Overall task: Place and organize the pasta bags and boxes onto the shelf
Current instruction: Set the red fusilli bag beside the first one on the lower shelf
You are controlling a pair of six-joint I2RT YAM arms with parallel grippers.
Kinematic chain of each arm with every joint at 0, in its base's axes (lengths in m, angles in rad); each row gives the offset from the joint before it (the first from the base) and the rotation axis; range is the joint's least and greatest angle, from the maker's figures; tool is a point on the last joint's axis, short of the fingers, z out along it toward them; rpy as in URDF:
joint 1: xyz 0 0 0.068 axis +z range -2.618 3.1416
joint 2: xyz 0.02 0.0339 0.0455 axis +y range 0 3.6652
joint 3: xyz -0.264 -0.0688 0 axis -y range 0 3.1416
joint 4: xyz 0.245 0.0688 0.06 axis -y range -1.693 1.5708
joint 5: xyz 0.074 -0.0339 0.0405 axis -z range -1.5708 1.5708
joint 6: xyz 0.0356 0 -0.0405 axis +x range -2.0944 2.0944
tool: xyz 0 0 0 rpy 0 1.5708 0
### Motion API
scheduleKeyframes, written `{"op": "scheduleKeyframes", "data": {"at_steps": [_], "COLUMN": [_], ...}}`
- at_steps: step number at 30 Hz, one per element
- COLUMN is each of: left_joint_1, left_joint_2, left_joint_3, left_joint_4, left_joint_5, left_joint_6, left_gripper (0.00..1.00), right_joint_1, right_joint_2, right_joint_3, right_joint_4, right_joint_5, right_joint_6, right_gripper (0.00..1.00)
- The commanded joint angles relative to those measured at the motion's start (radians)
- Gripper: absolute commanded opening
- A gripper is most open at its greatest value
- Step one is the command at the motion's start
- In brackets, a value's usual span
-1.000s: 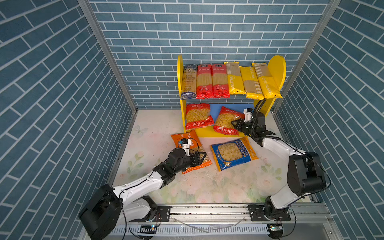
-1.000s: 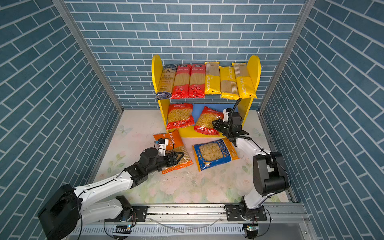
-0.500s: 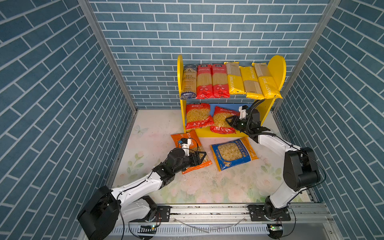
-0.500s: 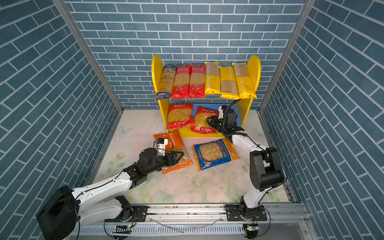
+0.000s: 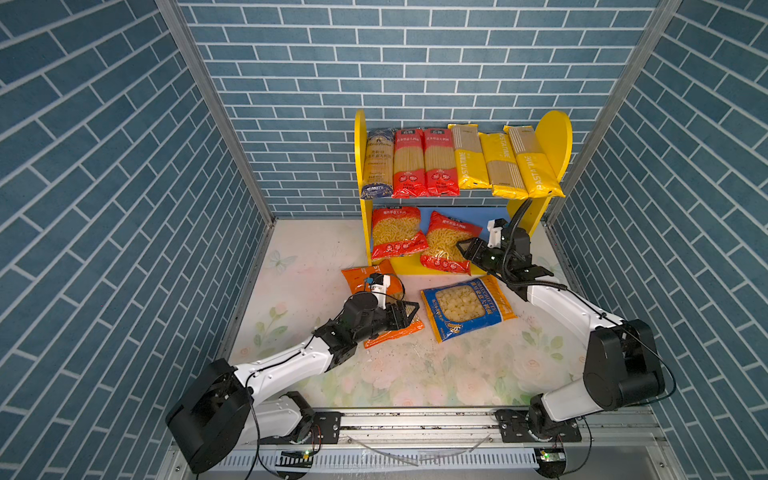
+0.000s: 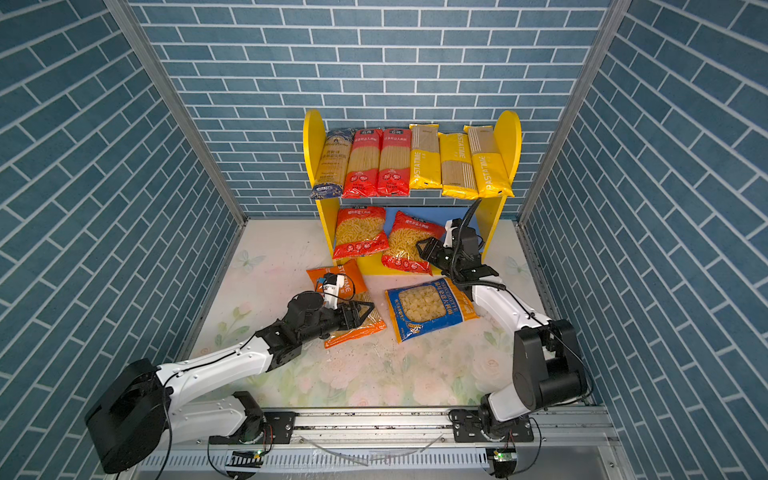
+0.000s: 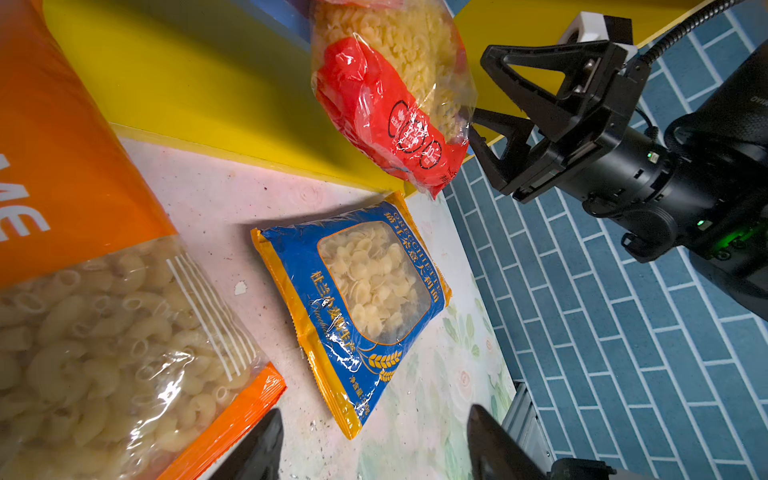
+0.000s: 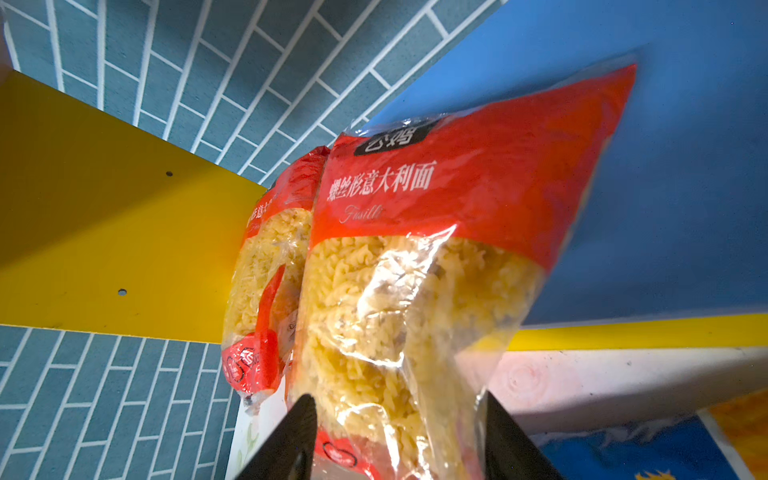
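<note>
The yellow-sided shelf [image 5: 555,141], red bag [image 5: 446,243], orange bag [image 5: 360,281] and blue-yellow bag [image 5: 465,309] contrast with the pale floral table [image 5: 415,374].

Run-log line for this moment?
right gripper open at tilted red bag on shelf; left gripper open over orange bag; blue bag unshelved

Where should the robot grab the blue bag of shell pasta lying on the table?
Probably the flat yellow edge strip on the side facing the right arm, pinched from above. The blue bag lies flat, and its filled middle looks too wide and puffy to span.
</note>
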Motion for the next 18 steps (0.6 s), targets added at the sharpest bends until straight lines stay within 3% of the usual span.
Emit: {"op": "scheduleKeyframes", "data": {"at_steps": [1, 18], "left_joint_1": [-0.017, -0.045], "left_joint_2": [0.025, 0.189], "left_joint_3": [0.035, 0.150], "left_joint_4": [0.011, 0.034], "left_joint_5": [0.009, 0.001], "left_joint_6": [0.024, 0.100], "left_gripper": [0.71, 0.71], "right_joint_1": [0.007, 0.126], "right_joint_2": [-0.042, -0.232], "right_joint_3": [-0.040, -0.320], "right_joint_4": [-0.021, 0.162], "right_joint_5": [0.027, 0.221], "right_joint_6": [0.028, 0.188], "right_gripper": [0.63, 0.69]}}
